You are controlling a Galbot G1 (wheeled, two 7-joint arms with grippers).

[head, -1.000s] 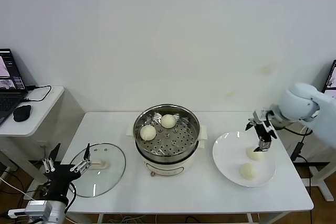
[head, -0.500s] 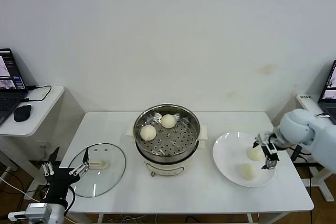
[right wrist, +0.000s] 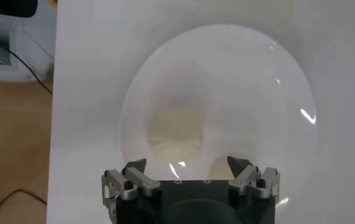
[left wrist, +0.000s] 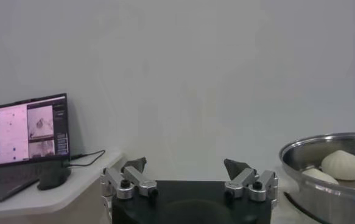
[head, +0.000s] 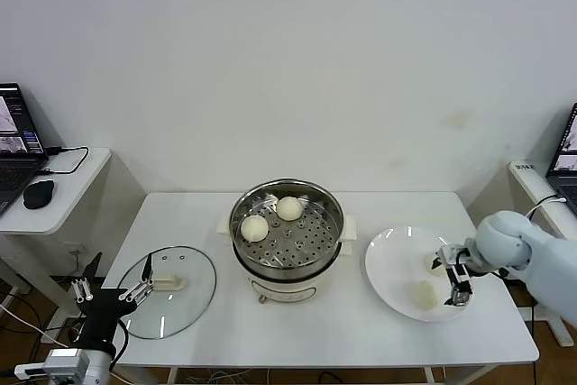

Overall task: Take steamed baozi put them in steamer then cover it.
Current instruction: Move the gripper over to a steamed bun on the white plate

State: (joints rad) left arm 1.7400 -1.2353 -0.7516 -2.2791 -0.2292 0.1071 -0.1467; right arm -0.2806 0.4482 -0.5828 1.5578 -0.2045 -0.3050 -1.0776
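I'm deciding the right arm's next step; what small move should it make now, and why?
Probably lower the open right pincer over the baozi on the plate and close on it: two buns already sit in the steamer, and its fingers have not closed on it.

Setting: robot test lab. Bare white wall (head: 288,60), plain white table (head: 361,331). Side desk (head: 68,191) with laptop (head: 16,137) and mouse (head: 38,194).

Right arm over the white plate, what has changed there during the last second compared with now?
The right tool, open, dropped from above the farther cream-white bun toward the near edge of the flat white plate, now low over it, holding nothing. One bun shows beside it; the other is partly hidden behind the tool. The left tool, round glass lid and steel steamer with two buns stayed put.
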